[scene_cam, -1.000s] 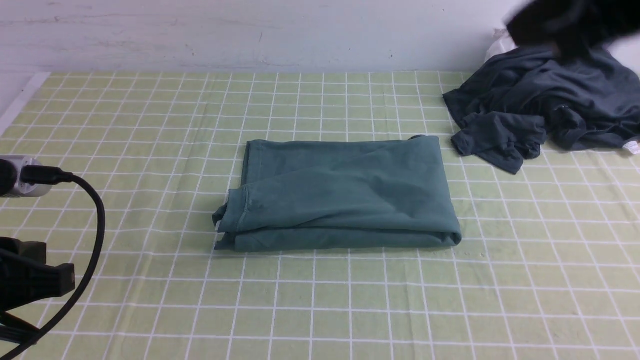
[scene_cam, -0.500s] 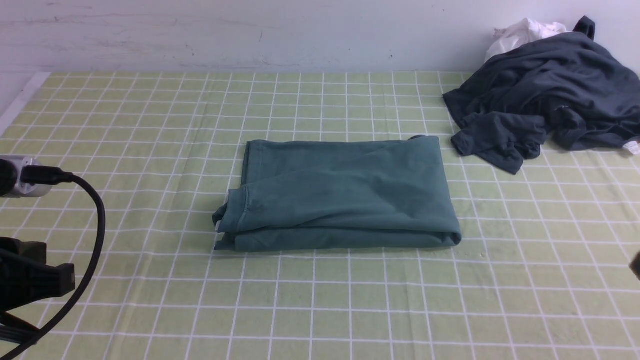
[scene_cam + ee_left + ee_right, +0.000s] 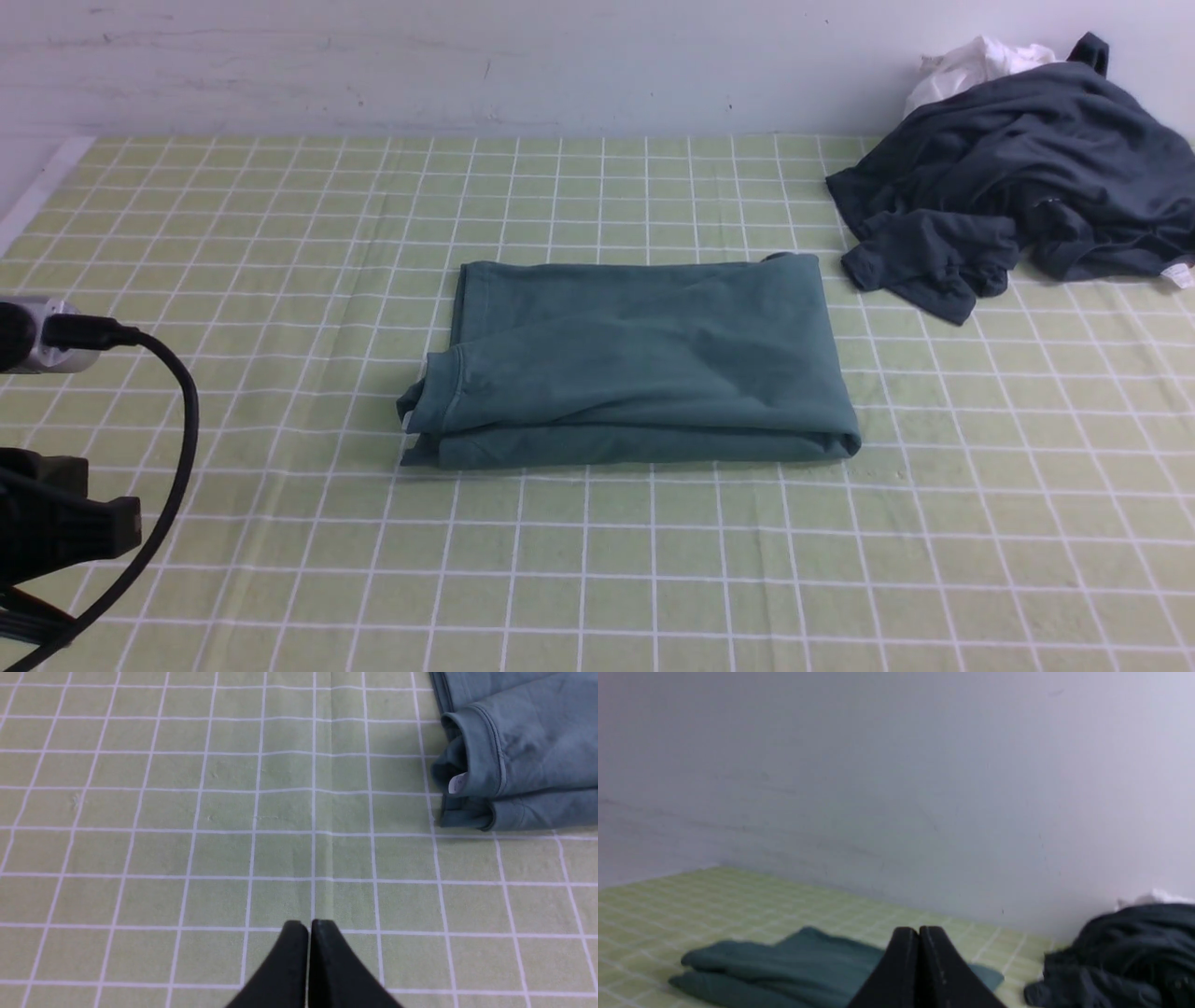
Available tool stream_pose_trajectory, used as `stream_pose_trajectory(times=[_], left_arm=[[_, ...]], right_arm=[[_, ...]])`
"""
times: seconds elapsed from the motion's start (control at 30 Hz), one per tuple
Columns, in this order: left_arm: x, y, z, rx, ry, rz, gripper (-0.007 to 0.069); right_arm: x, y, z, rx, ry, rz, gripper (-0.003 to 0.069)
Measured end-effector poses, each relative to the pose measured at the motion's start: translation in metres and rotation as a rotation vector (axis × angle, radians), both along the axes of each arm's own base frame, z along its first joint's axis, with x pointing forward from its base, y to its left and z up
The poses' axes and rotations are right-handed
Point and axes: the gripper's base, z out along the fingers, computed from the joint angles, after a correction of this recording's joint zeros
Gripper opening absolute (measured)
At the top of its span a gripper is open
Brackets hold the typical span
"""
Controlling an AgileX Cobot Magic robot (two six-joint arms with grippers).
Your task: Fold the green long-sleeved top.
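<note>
The green long-sleeved top (image 3: 635, 359) lies folded into a flat rectangle in the middle of the checked tablecloth, a white label peeking out at its left end (image 3: 457, 783). My left gripper (image 3: 308, 926) is shut and empty, hovering over bare cloth well to the left of the top (image 3: 518, 756). Part of the left arm and its cable (image 3: 56, 504) shows at the front view's left edge. My right gripper (image 3: 919, 931) is shut and empty, raised and facing the wall, with the top (image 3: 784, 966) low beyond it. The right arm is out of the front view.
A crumpled dark charcoal-grey garment (image 3: 1018, 205) lies at the back right against the wall, with a small white cloth (image 3: 976, 61) behind it. The same grey pile (image 3: 1120, 956) shows in the right wrist view. The green checked tablecloth (image 3: 280, 233) covers the table.
The right arm, blurred over the grey pile a second ago, has drawn back out of the front view. The top and the left arm have stayed put.
</note>
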Motion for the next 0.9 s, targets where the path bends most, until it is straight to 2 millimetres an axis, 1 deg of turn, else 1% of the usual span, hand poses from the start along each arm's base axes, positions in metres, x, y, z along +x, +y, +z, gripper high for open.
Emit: stream_pose_trajectory(times=[0.07, 0.2, 0.23, 0.33, 0.5, 0.9], left_arm=[[0.000, 0.000, 0.000, 0.000, 0.000, 0.000, -0.0004], [0.000, 0.000, 0.000, 0.000, 0.001, 0.000, -0.0004], [0.000, 0.000, 0.000, 0.000, 0.001, 0.000, -0.0004], [0.000, 0.000, 0.000, 0.000, 0.002, 0.000, -0.0004], [0.001, 0.000, -0.001, 0.000, 0.004, 0.000, -0.0004], [0.001, 0.000, -0.001, 0.000, 0.004, 0.000, -0.0004]], right_arm=[[0.000, -0.001, -0.004, -0.001, 0.043, -0.015, -0.0014], [0.002, -0.010, -0.022, -0.020, 0.240, -0.158, -0.0014], [0.002, -0.010, -0.024, -0.024, 0.257, -0.174, -0.0014], [0.002, -0.017, -0.034, -0.037, 0.370, -0.293, -0.0014], [0.002, -0.024, -0.035, -0.027, 0.377, -0.417, -0.0014], [0.002, -0.026, -0.035, -0.029, 0.377, -0.443, -0.0014]])
